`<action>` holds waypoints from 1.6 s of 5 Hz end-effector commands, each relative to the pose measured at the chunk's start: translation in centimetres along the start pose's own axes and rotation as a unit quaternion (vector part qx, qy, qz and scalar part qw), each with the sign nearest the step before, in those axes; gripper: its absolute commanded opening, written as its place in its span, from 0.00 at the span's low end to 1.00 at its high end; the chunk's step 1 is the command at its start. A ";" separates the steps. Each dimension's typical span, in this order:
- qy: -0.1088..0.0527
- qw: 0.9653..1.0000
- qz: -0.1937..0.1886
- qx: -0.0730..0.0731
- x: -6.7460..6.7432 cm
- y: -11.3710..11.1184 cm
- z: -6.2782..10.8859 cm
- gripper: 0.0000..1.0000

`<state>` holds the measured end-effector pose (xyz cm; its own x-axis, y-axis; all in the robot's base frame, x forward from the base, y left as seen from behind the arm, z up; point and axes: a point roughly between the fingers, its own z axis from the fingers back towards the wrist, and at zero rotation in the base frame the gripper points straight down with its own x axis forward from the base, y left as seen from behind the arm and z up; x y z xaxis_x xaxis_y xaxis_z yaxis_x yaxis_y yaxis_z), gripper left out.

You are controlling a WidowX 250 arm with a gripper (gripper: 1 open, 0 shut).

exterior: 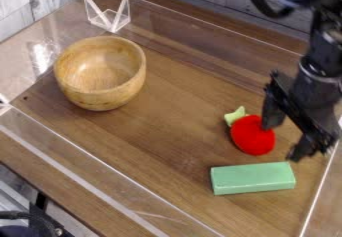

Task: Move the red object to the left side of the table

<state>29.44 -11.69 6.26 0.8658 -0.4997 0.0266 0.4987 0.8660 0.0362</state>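
Red rounded toy fruit [253, 135] was left ungrasped at lower right; black fingers [295, 129] were spread apart beside it.

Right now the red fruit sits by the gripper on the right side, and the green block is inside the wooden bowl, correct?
Not quite. The green block lies flat on the table, in front of the red fruit, as the camera view shows. The wooden bowl holds nothing. The rest is right.
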 end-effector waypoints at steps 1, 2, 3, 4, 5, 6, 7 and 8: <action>-0.043 0.999 -0.012 -0.007 0.5 1.7 2.3 1.00; -0.042 0.999 -0.014 -0.013 -0.2 2.2 1.4 1.00; -0.041 0.999 -0.018 -0.009 -0.6 2.1 0.5 1.00; -0.042 0.998 -0.037 -0.001 0.7 1.6 1.0 1.00; -0.044 0.997 -0.059 0.007 2.0 1.1 1.5 1.00; -0.042 0.995 -0.089 0.005 1.4 0.4 0.7 1.00; -0.038 0.991 -0.129 0.003 0.4 -0.3 -0.2 1.00; -0.041 0.987 -0.158 0.009 1.1 -1.2 -0.2 1.00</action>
<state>28.91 -12.88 4.62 0.6680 -0.7429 0.0432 0.7414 0.6694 0.0476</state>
